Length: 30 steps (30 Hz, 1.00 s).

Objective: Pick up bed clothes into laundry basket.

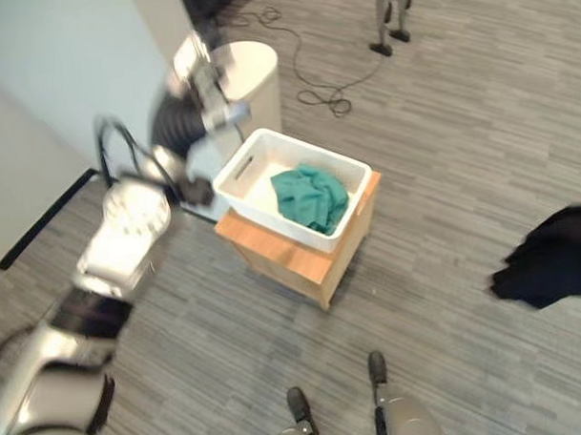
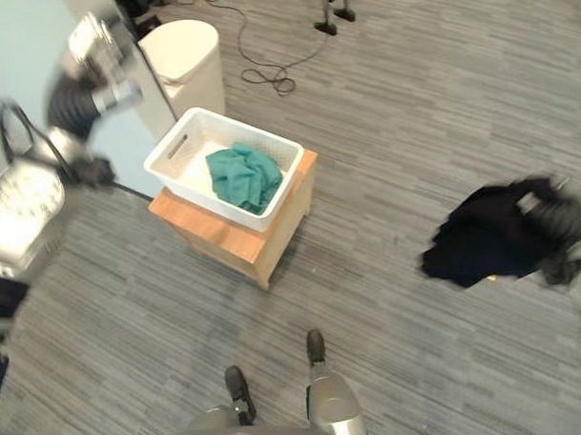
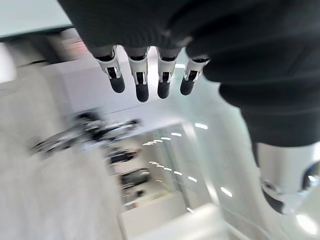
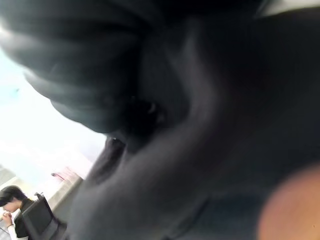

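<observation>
Black garment [image 2: 487, 234]: soft, limp, hanging bunched from my right hand [image 2: 556, 229]; finger closure: cannot tell.
Left hand [image 3: 150, 80]: fingers open and straight, carrying nothing.
Basket [image 1: 253, 159]: holding teal cloth [image 1: 312, 198].

Even, soft ceiling light lit the room, and the wooden stand [image 1: 302, 260] under the white laundry basket [image 1: 250, 202] cast only a faint shadow on the floor. The raised left hand [image 3: 145, 80] was smeared by motion blur, with ceiling lights [image 3: 176, 134] streaked beyond its fingertips. Dark cloth [image 4: 210, 125] pressed against the right wrist camera lay dim and out of focus.
</observation>
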Available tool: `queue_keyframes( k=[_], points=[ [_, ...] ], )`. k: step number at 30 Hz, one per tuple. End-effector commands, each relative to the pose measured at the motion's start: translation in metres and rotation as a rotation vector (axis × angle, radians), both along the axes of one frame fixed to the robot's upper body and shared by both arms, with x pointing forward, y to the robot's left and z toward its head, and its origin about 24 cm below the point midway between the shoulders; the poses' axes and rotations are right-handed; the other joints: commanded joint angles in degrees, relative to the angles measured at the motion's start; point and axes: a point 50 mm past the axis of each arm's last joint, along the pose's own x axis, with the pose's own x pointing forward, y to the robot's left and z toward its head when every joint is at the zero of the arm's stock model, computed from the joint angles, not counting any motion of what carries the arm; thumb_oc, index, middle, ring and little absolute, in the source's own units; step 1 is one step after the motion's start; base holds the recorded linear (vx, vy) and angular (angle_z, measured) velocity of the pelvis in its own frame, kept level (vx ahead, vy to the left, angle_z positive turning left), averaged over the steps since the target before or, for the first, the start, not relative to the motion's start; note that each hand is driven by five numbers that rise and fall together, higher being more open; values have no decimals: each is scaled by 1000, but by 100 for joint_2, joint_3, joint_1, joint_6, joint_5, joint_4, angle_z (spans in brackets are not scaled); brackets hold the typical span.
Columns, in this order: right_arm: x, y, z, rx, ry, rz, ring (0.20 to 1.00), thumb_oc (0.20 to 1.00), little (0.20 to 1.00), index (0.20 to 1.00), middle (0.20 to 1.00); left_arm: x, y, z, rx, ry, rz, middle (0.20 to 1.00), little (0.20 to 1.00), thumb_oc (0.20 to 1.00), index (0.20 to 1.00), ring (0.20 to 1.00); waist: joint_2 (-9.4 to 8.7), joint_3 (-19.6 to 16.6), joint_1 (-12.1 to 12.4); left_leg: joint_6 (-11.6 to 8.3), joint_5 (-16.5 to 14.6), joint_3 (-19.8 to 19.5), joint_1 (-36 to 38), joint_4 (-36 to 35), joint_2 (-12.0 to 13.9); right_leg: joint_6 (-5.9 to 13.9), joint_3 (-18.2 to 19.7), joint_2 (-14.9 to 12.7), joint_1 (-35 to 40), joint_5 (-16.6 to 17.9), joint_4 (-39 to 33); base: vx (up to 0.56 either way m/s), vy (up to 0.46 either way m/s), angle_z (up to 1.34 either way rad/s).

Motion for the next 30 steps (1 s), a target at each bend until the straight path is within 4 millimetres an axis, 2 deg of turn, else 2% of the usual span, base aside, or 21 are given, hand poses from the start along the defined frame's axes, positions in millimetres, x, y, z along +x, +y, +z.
queue_keyframes(
  k=[1,2,3,5,7,8,10,11,13,15,16,17,20,24,30],
  points=[
    [14,7,66,-90,-214,21,200,200,200,200,200,-10,3,-12,-143,66,-71,1000,1000,1000,1000,1000,-219,99,436,-143,-67,-247,162,75,92,472,-210,-246,401,-616,186,-9,4,13],
    [16,4,82,-137,-208,-1,200,200,200,200,200,-19,8,-28,-154,125,-64,1000,1000,1000,1000,1000,-267,88,513,-138,-58,-285,161,75,93,465,-238,-237,430,-619,177,-14,10,23],
    [14,4,108,-212,-212,-28,200,200,200,200,200,-29,14,-48,-148,206,-46,1000,1000,1000,1000,1000,-345,72,626,-136,-49,-317,162,75,97,459,-276,-229,451,-618,173,-20,14,25],
    [24,16,145,-283,-245,-26,200,200,200,200,200,-45,25,-77,-238,347,-35,1000,1000,1000,1000,1000,-439,7,696,-124,-29,-352,154,75,95,459,-314,-226,479,-588,153,-14,42,30],
    [30,23,166,-306,-266,-46,200,200,200,200,200,-55,36,-90,-296,398,22,1000,1000,1000,1000,1000,-500,-56,751,-116,-28,-375,163,75,99,465,-362,-217,520,-587,147,7,32,25],
    [29,23,179,-338,-271,-77,200,200,200,200,200,-59,42,-90,-290,394,57,1000,1000,1000,1000,1000,-556,-80,809,-107,-29,-419,155,75,103,467,-388,-208,530,-592,147,10,-6,15],
    [29,26,195,-363,-280,-109,200,200,200,200,200,-66,43,-93,-321,411,51,1000,1000,1000,1000,1000,-656,-106,884,-96,-49,-481,158,75,109,467,-427,-195,574,-621,149,7,-13,16],
    [30,26,209,-390,-275,-173,200,200,200,200,200,-70,40,-100,-427,432,40,1000,1000,1000,1000,1000,-770,-142,963,-78,-29,-548,123,75,111,460,-471,-177,581,-621,146,6,-13,20],
    [28,26,218,-379,-300,-192,200,200,200,200,200,-72,35,-102,-503,430,30,1000,1000,1000,1000,1000,-779,-138,988,-69,-36,-584,117,75,108,463,-495,-174,596,-629,145,0,-9,10],
    [24,22,225,-316,-352,-226,200,200,200,200,200,-78,24,-116,-624,463,26,1000,1000,1000,1000,1000,-896,-137,1081,-39,-46,-690,76,75,109,466,-559,-170,622,-650,150,9,-9,10],
    [24,22,225,-317,-352,-226,200,200,200,200,200,-78,23,-116,-624,463,26,1000,1000,1000,1000,1000,-892,-144,1077,-39,-44,-692,67,75,108,466,-560,-171,614,-650,151,-3,-28,16],
    [21,15,227,-290,-356,-274,200,200,200,200,200,-82,14,-120,-640,483,-6,1000,1000,1000,1000,1000,-1001,-119,1185,-9,-48,-779,9,75,91,475,-627,-167,615,-650,158,-22,-15,17],
    [18,9,230,-318,-311,-363,200,200,200,200,200,-84,1,-130,-707,531,-39,1000,1000,1000,1000,1000,-1090,-60,1291,15,-20,-919,-137,75,44,489,-725,-188,574,-635,159,-39,-6,21],
    [23,23,241,-332,-344,-325,200,200,200,200,200,-88,-14,-140,-697,591,-82,1000,1000,1000,1000,1000,-1134,47,1423,45,30,-1067,-342,75,-20,496,-820,-203,494,-604,145,-36,12,22],
    [47,52,234,-433,-295,-208,200,200,200,200,200,-89,-12,-140,-543,588,-84,1000,1000,1000,1000,1000,-1142,211,1579,75,82,-1181,-559,75,-84,507,-864,-226,361,-552,123,-13,32,13]
  ],
)
